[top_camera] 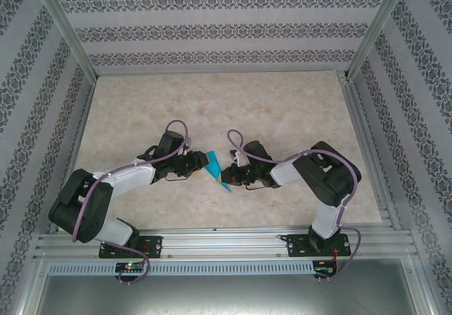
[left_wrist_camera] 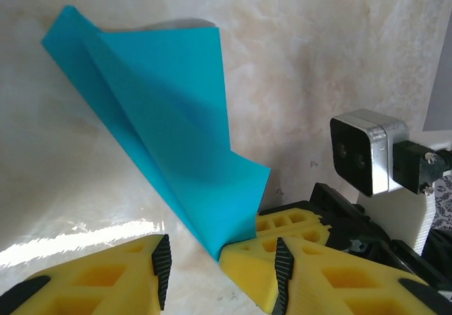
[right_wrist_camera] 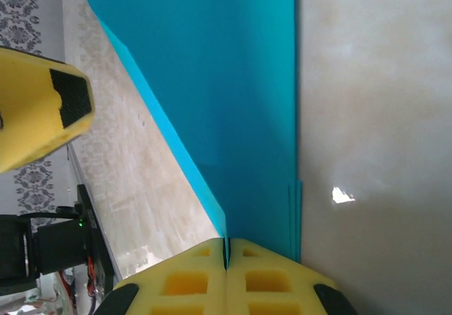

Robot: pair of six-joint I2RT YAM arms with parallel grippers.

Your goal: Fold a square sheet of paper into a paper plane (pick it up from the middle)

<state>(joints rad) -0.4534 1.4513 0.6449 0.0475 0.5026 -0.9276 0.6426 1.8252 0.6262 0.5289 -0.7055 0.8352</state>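
Observation:
The turquoise sheet of paper point(top_camera: 215, 164) is folded into layers and lies on the table between the two arms. My right gripper point(top_camera: 227, 175) is shut on its lower edge. In the right wrist view the yellow fingertips point(right_wrist_camera: 226, 255) meet with the paper point(right_wrist_camera: 233, 96) pinched between them. My left gripper point(top_camera: 200, 162) faces it from the left and is open. In the left wrist view its black pads point(left_wrist_camera: 162, 269) stand apart. The paper's point(left_wrist_camera: 169, 131) bottom corner and the right gripper's yellow tip lie in the left gripper's point(left_wrist_camera: 222, 272) gap. One left finger point(right_wrist_camera: 42, 110) shows beside the paper.
The marble-patterned table point(top_camera: 226, 103) stretches behind the arms. Patterned walls and aluminium posts point(top_camera: 67, 32) close it in on three sides. A metal rail point(top_camera: 226, 241) carries the arm bases at the near edge. The right wrist camera point(left_wrist_camera: 364, 152) sits close to the left fingers.

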